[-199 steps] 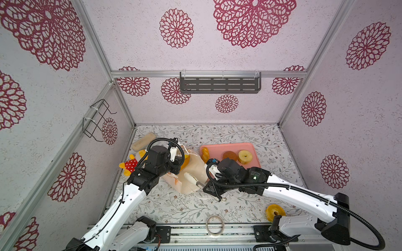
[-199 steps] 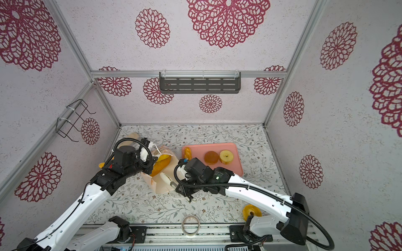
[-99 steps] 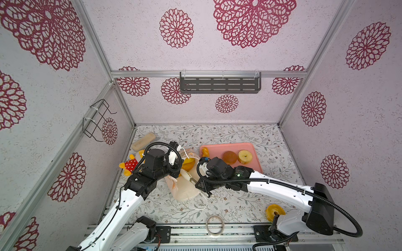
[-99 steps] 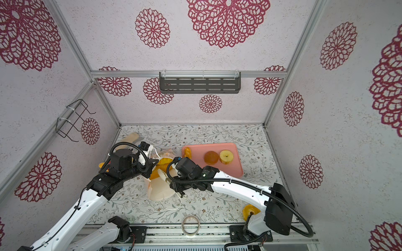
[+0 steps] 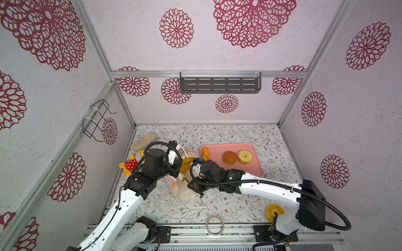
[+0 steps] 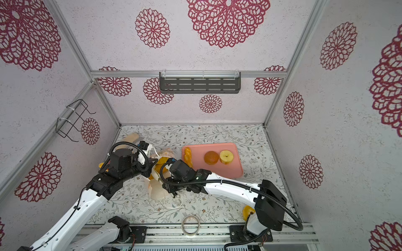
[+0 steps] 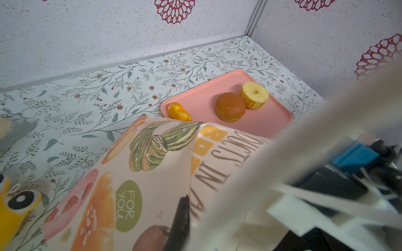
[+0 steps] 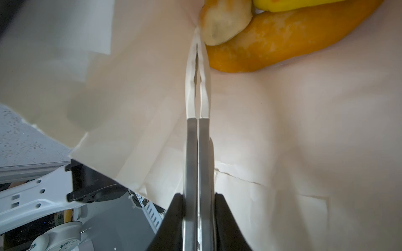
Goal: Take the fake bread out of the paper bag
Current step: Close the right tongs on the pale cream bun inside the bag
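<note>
The cream paper bag [image 5: 181, 188] [image 6: 157, 191] lies tilted at centre-left, its printed side filling the left wrist view [image 7: 152, 173]. My left gripper [image 7: 187, 217] is shut on the bag's edge. My right gripper [image 8: 198, 200] [image 5: 195, 184] is shut on metal tongs [image 8: 196, 87], which are closed and reach inside the bag. The tong tips touch a pale-brown fake bread [image 8: 224, 24], beside a long orange loaf [image 8: 272, 41]. Yellow bread shows in the bag's mouth [image 5: 187, 164]. On the pink tray [image 5: 253, 170] lie a brown bun [image 5: 229, 157], a ring [image 5: 245, 157] and a braided stick [image 5: 205, 153].
A yellow plush toy [image 5: 130, 164] and a beige block [image 5: 143, 141] lie at the left wall. A tape roll [image 5: 214, 225] sits at the front edge, and a yellow ring-shaped piece [image 5: 274, 211] by the right arm's base. A wire rack [image 5: 97, 119] hangs on the left wall.
The right gripper has moved left with the tongs, further into the bag. The left gripper has drawn the bag's edge slightly toward the front, and the bag has shifted a little with it.
</note>
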`<state>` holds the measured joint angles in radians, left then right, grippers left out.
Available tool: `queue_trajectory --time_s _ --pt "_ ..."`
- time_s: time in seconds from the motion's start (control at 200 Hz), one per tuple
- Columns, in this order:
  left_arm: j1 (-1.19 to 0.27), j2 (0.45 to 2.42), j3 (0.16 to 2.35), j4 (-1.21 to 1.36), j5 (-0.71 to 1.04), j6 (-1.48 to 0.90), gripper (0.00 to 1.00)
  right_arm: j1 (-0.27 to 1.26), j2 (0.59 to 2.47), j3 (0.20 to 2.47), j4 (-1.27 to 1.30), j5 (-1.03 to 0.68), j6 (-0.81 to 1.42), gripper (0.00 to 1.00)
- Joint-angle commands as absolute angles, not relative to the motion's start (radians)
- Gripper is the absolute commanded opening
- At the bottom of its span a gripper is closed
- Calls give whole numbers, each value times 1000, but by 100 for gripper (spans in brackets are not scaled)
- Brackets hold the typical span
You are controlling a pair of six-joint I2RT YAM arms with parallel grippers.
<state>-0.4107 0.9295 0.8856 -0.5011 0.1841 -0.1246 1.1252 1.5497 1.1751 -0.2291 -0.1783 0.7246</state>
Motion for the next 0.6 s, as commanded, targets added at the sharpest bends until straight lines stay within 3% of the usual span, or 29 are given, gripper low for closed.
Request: queue_trajectory --time_s 0.0,0.25,0.595 --pt "-413 934 919 -491 181 -140 0 1125 1555 1184 -133 -160 749 26" --pt "-413 937 930 -483 184 -153 0 1115 1604 1197 -92 -143 863 42" --pt "-413 925 913 -470 192 -182 0 1089 1607 1037 278 -138 1114 44"
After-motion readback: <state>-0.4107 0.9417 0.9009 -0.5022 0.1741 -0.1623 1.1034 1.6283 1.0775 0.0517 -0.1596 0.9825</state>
